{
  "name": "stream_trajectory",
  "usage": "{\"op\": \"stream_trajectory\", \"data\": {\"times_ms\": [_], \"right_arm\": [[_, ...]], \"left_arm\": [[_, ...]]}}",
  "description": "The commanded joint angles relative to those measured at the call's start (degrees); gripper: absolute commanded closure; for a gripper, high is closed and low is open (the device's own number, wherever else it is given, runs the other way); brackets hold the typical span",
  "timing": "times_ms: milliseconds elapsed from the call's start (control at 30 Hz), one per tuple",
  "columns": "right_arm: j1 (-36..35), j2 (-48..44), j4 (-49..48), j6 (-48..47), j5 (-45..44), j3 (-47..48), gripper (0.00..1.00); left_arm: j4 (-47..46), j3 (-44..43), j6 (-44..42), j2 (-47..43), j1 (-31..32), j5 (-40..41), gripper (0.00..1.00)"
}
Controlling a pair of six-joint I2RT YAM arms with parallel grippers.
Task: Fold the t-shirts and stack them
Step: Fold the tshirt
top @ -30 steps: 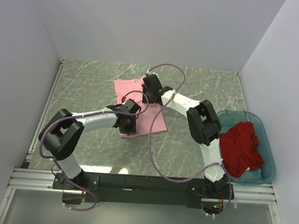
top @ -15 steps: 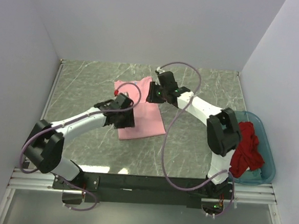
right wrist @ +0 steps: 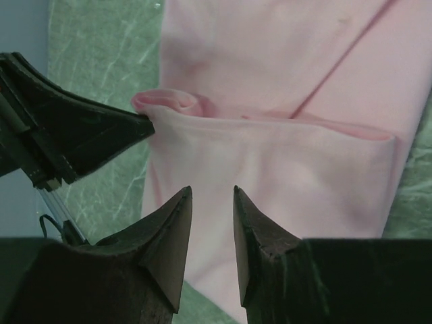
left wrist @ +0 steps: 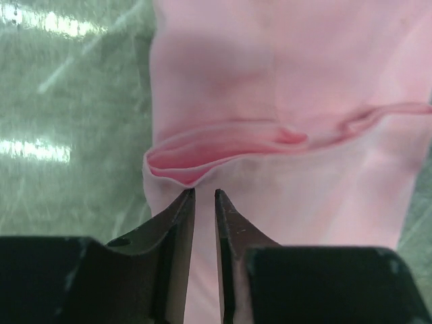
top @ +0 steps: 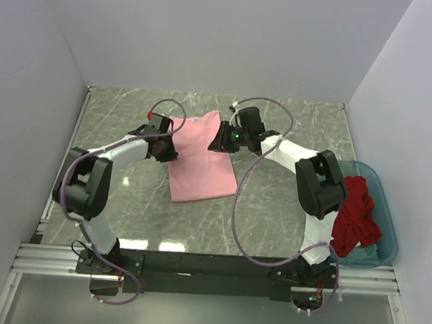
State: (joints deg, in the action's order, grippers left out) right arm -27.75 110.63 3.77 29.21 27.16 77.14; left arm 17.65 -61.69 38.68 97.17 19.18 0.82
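- My left gripper [left wrist: 204, 193] sits at the pink t-shirt [left wrist: 304, 81] fold, fingers nearly together (pinching cloth? I cannot tell).
- My right gripper [right wrist: 212, 190] is slightly parted over it.

No text, label, brand, number or sign can be read on any surface in these views.

A: Where does the top view sit?
B: High at the near edge, angled down over the whole bench [top: 287, 204], from far off.
A: And the wrist views?
B: Each looks along its own hand, close above the cloth. The left hand [left wrist: 200, 194] and right hand [right wrist: 212, 191] fill the bottom of the frame.
A: Shared area?
B: All three cover the pink t-shirt [top: 201, 165]. The right wrist view also catches the left hand, upper left.
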Motion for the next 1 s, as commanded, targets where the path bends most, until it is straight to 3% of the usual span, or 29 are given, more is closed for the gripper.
{"op": "stream_trajectory", "data": {"times_ms": [0, 300, 567, 633, 800, 967], "right_arm": [[2.5, 4.8, -3.6, 2.9, 5.5, 2.7, 0.62], [9.2, 15.3, -11.6, 11.3, 9.2, 4.1, 0.62], [11.0, 11.8, -9.8, 8.7, 10.8, 2.7, 0.62], [11.0, 9.6, -9.4, 8.1, 11.2, 1.8, 0.62], [11.0, -0.4, -10.4, 7.2, 10.8, -6.1, 0.62], [10.9, -5.6, -13.9, 9.4, 17.1, -16.4, 0.62]], "left_arm": [[-3.7, -4.5, -2.6, 3.7, -2.7, -2.3, 0.76], [-6.0, -7.0, -1.2, 11.5, -7.8, -8.6, 0.74], [-5.5, -7.1, -1.9, 12.0, -9.9, -9.3, 0.7], [-4.5, -7.2, -2.2, 9.5, -10.3, -7.9, 0.68], [-2.8, -4.1, -1.2, -0.6, -10.5, -5.9, 0.51], [-3.1, 5.1, 3.9, -10.9, -7.0, -9.2, 0.52]]}}
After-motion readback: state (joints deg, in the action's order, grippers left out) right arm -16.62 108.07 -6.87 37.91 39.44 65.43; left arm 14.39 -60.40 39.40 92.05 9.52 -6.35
